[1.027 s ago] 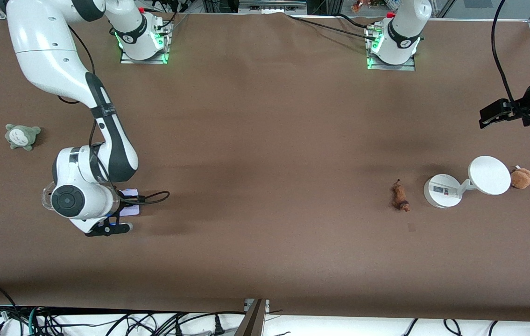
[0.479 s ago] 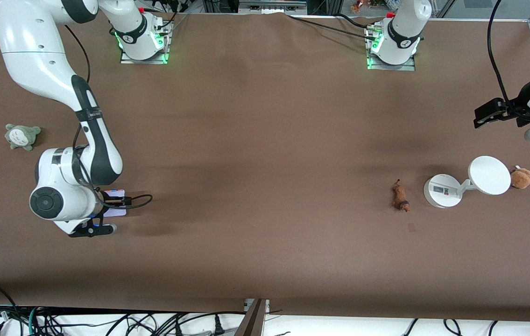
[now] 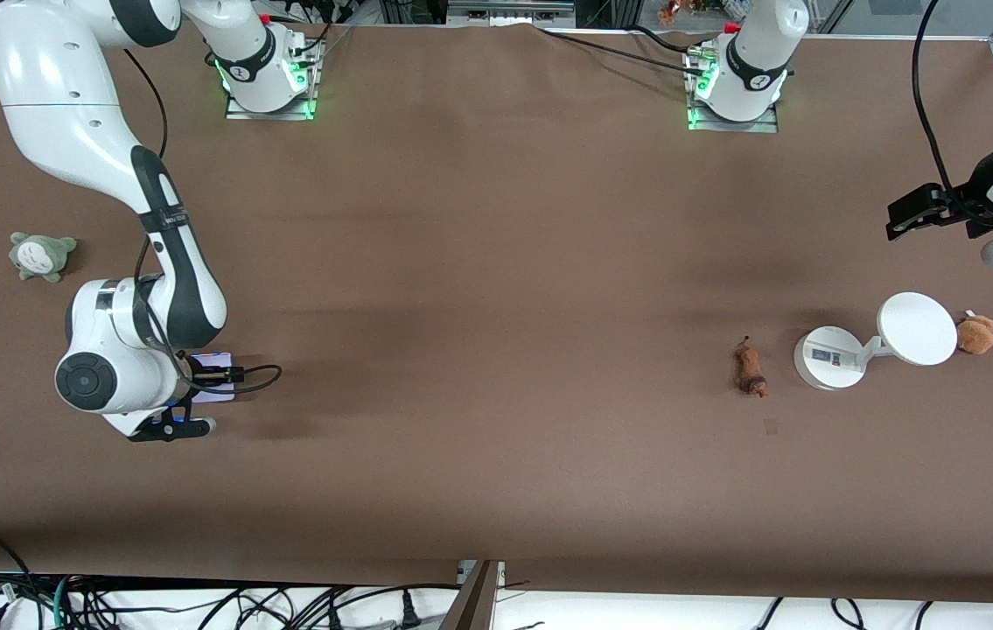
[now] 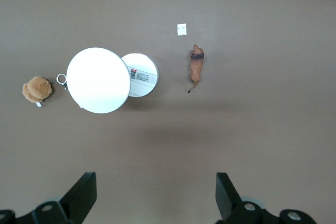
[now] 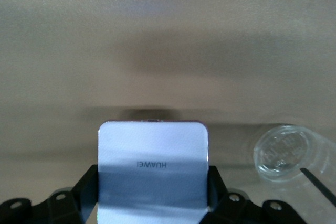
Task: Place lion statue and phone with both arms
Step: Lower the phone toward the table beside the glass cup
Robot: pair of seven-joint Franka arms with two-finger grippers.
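**Right arm all but halted with the phone; left arm waiting**

The brown tabletop [image 3: 496, 289] carries everything at its two ends. The right arm, which swung well toward its own end of the tabletop a second ago, has scarcely moved in the last half second. Its right gripper [image 5: 152, 182] is clamped on the phone [image 5: 153, 169], one finger on each long edge, the Huawei lettering showing mid-face. From the front camera, the phone [image 3: 214, 374] peeks out beside the wrist, over the tabletop. A clear glass cup [image 5: 287, 152] sits just beside the phone in the right wrist view.

The left arm waits at its end, unchanged from half a second ago, its left gripper [image 4: 156, 195] spread wide.

The white stand [image 3: 865, 342], the lion statue [image 3: 750, 368] near its round base, and the brown plush toy [image 3: 977, 333] beside its disc lie unmoved. A grey plush toy [image 3: 40, 255] lies toward the right arm's end.
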